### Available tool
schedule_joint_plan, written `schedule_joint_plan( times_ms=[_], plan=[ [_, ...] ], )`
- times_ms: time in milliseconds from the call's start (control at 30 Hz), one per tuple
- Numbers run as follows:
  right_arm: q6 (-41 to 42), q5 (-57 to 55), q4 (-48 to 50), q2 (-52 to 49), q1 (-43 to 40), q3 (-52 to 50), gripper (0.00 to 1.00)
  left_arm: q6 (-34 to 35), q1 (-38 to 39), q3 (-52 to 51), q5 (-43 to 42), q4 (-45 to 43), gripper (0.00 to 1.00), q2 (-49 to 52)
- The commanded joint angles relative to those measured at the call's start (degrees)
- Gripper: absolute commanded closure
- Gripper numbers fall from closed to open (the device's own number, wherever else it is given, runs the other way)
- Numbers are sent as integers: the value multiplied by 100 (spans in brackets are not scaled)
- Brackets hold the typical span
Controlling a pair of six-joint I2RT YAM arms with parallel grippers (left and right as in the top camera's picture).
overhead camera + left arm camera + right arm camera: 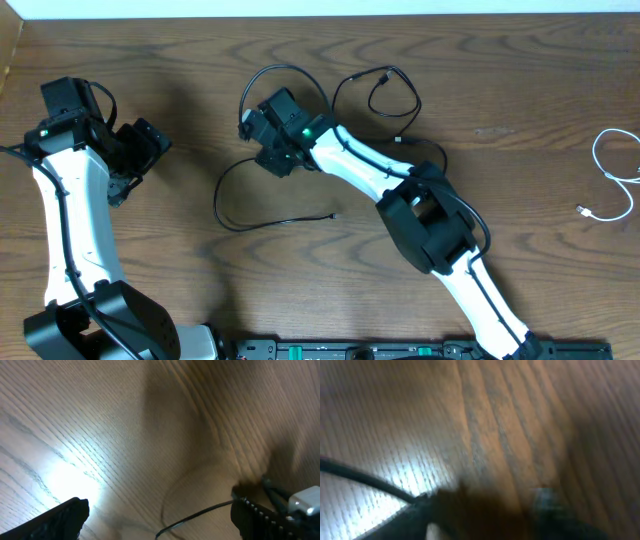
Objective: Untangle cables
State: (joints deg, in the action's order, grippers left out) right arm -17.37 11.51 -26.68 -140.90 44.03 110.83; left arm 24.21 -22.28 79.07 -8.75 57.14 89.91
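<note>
Thin black cables lie mid-table: one curls [412, 95] behind the right arm, and a long one [290, 224] sweeps in front. A white cable [597, 150] lies apart at the far right. The right gripper rests low on the table at the curled cable's left side. Its wrist view is blurred: a black cable [360, 477] runs up to the left finger [415, 515], and the jaws' state is unclear. My left gripper [140, 155] stands wide open to the left, holding nothing; the long cable [200, 512] shows beyond its fingers [62, 520].
The table's far edge runs along the top of the overhead view. A black rail with connectors [380, 350] sits at the near edge between the arm bases. The right arm's white link [307, 502] shows at the edge of the left wrist view.
</note>
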Motion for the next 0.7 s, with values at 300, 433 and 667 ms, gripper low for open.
schedule_joint_plan(
  times_ms=[300, 433, 667],
  plan=[
    [1025, -2636, -741, 1464, -271, -4, 99, 33, 24, 66, -28, -4, 4, 4],
    [1027, -2618, -1005, 2846, -859, -4, 99, 33, 24, 66, -31, -4, 4, 4],
    [1373, -2420, -1019, 4378, -3034, 2, 99, 33, 24, 66, -28, -7, 4, 4]
  ],
)
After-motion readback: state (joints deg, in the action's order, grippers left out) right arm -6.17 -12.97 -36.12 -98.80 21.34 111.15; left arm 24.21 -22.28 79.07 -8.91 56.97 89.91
